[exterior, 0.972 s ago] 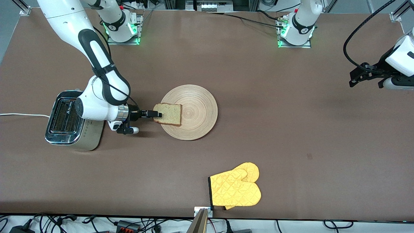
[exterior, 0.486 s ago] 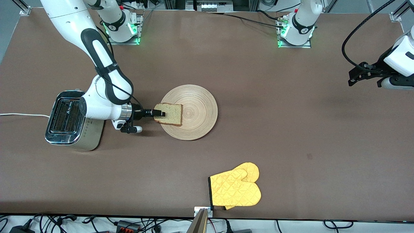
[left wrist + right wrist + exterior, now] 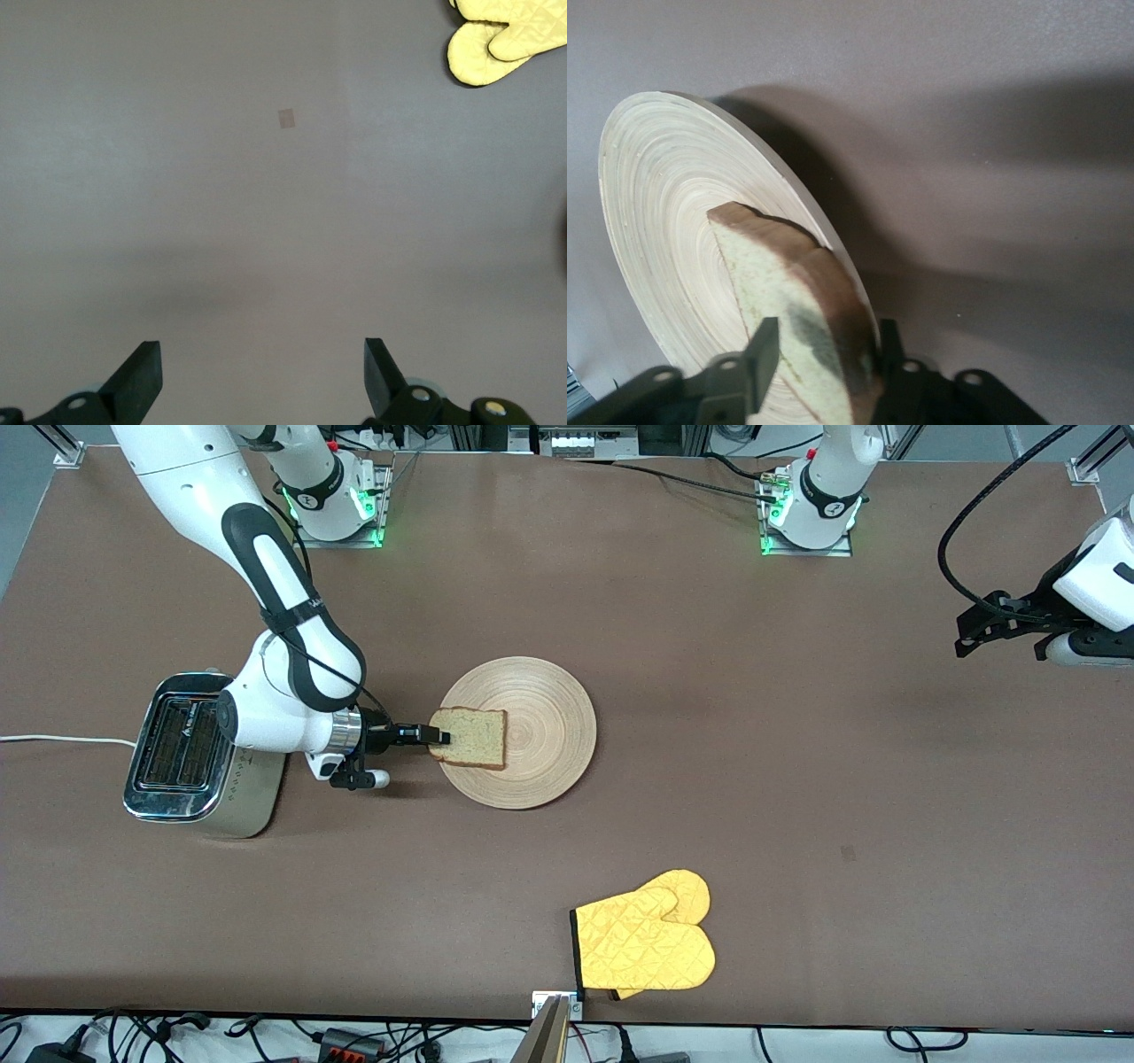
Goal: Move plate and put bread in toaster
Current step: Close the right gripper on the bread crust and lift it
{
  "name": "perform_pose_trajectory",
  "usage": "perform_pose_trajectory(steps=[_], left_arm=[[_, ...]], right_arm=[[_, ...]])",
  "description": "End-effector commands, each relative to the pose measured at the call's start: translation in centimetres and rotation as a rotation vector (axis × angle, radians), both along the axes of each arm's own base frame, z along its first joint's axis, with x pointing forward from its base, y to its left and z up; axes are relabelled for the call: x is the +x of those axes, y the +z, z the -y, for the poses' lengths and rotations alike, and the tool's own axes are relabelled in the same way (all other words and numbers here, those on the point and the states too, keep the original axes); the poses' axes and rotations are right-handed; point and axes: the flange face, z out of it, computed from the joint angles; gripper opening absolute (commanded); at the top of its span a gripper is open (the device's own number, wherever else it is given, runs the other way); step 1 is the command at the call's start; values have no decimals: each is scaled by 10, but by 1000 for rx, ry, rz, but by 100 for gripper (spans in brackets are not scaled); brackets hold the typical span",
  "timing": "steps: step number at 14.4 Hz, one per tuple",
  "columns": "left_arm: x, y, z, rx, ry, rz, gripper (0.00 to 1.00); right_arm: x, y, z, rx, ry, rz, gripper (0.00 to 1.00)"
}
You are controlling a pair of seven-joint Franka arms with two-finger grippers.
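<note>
The round light-wood plate [image 3: 549, 717] lies mid-table, and also shows in the right wrist view [image 3: 656, 195]. The bread [image 3: 474, 738] rests on the part of the plate toward the right arm's end, its crust edge overhanging the rim; it also shows in the right wrist view [image 3: 771, 274]. My right gripper [image 3: 438, 735] lies level beside the plate and is closing on the bread's overhanging edge [image 3: 824, 345]. The silver toaster [image 3: 182, 757] stands at the right arm's end, partly hidden by that arm. My left gripper [image 3: 966, 638] waits open and empty in the air over the left arm's end [image 3: 263, 354].
A yellow oven mitt [image 3: 642, 943] lies near the table's front edge, nearer to the camera than the plate; it also shows in the left wrist view [image 3: 505, 44]. A white cord [image 3: 53, 740] runs from the toaster off the table's end.
The right gripper advanced onto the bread's edge. The bread shifted slightly toward the plate's middle. The left arm barely moved.
</note>
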Motion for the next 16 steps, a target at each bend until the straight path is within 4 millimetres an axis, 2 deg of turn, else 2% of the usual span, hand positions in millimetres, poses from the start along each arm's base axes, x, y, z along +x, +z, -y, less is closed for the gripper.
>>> perform_pose_trajectory(steps=[1, 5, 9, 11, 14, 16], left_arm=[[4, 3, -1, 5, 7, -8, 100], [5, 5, -1, 5, 7, -5, 100], [5, 5, -1, 5, 7, -5, 100], [5, 5, -1, 5, 7, -5, 100], [5, 4, -1, 7, 7, -5, 100], [5, 5, -1, 7, 7, -3, 100]], right_arm=[[-3, 1, -1, 14, 4, 29, 19], [-3, 1, 1, 11, 0, 32, 1], [7, 14, 11, 18, -16, 53, 0], [22, 34, 19, 16, -23, 99, 0], [33, 60, 34, 4, -28, 150, 0], [39, 83, 44, -65, 44, 211, 0]])
